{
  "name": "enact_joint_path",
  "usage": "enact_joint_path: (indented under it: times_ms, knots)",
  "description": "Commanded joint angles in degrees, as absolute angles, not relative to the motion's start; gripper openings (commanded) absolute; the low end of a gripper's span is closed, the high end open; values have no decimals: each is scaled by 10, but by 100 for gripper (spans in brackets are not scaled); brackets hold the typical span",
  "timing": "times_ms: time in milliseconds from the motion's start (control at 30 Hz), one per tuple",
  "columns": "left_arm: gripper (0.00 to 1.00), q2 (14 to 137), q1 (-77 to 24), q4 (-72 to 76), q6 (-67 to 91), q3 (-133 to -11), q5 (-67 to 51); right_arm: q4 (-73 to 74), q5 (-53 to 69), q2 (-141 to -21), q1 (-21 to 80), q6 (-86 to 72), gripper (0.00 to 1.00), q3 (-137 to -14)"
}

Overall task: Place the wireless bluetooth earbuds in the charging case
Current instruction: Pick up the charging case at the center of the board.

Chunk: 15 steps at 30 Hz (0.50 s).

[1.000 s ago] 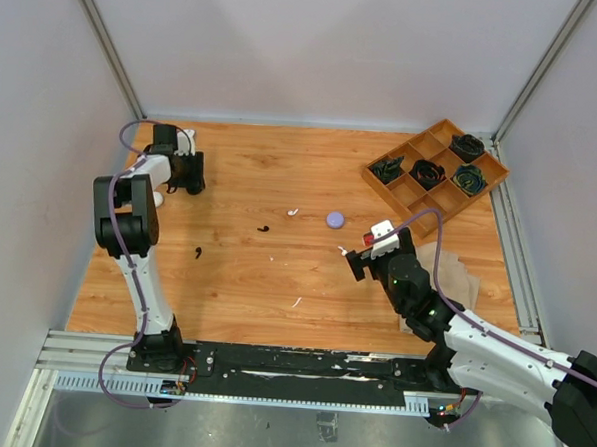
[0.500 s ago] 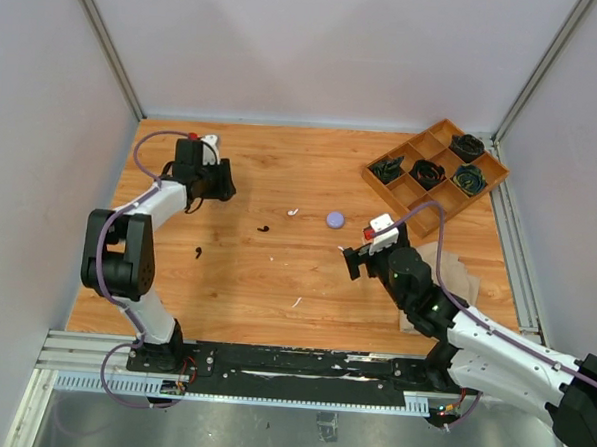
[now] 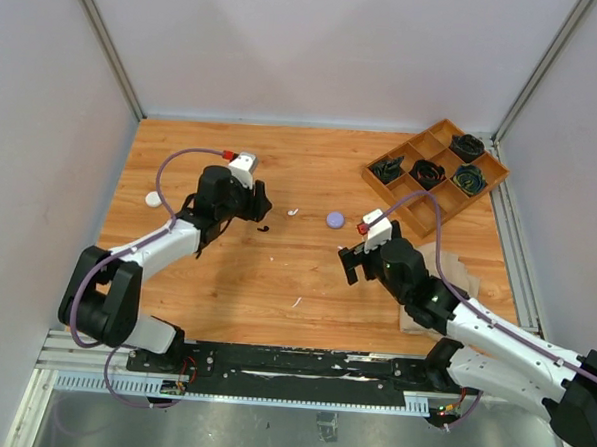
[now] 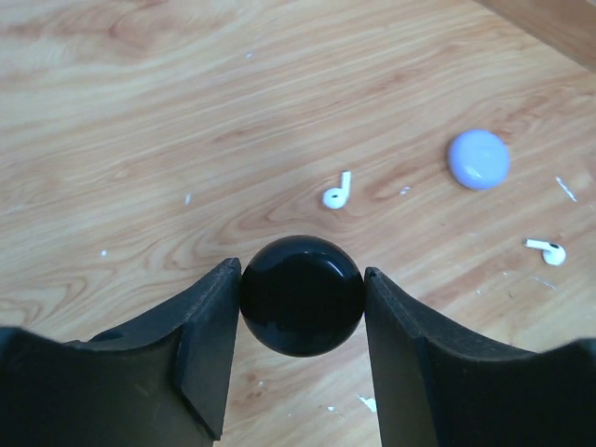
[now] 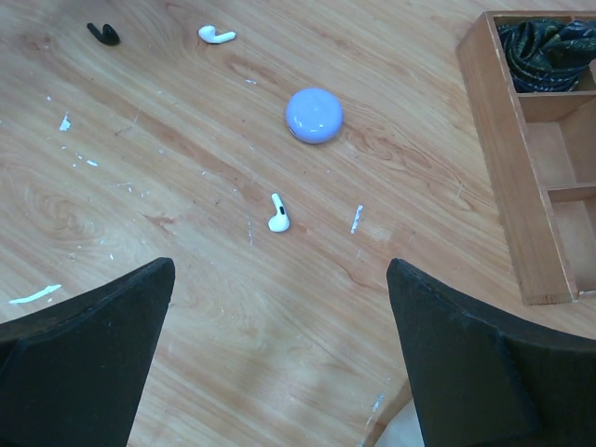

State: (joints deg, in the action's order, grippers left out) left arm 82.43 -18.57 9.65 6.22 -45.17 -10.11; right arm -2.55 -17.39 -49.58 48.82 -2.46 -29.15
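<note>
Overhead camera surveys the whole table from its near edge; both close wrist cameras face down, sharing the lavender charging case.

Left fingers tight, right fingers wide.

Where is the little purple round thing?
In the top view the purple round case lies on the table near the middle, just left of the wooden tray, with a white earbud on its left.
</note>
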Motion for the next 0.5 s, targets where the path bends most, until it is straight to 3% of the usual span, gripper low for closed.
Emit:
enact_joint_path:
  times_ms: [0,467]
  knots:
    - [55,780,-217,184,8,-416,-93,15,-175,-510,488,-67,98,-345]
    - [55,702,-340,331,-130,-298,-119,-27,-83,-551,484,-106,99,-395]
